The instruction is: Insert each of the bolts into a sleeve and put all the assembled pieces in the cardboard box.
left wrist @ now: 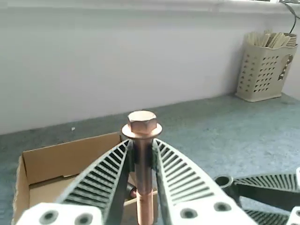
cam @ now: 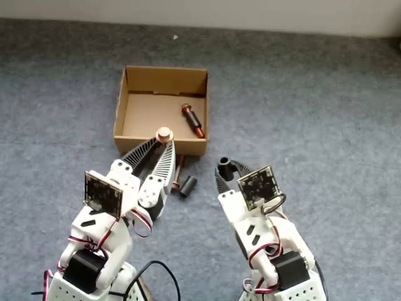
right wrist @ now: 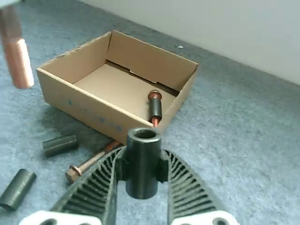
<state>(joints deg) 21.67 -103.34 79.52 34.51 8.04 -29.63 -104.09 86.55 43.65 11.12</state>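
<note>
We've got the left gripper (left wrist: pixel 141 150) clamped on 1 copper bolt (left wrist: pixel 141 124), upright, head on top, up near the front wall of the cardboard box (cam: pixel 164 78). The right gripper (right wrist: pixel 142 157) squeezes 1 black sleeve (right wrist: pixel 140 178), bore facing up. 1 assembled piece (cam: pixel 193 120) lies inside the box. On the carpet (cam: pixel 313 113) beside it: 1 loose bolt (right wrist: pixel 91 163) and 2 spare sleeves (right wrist: pixel 60 145) (right wrist: pixel 17 189).

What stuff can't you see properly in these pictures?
- High view: the loose bolt is partly hidden behind the left gripper.
- Left wrist view: the held bolt's lower end is cut off by the picture's edge.
- Right wrist view: the held bolt's head is cut off at the picture's edge.
</note>
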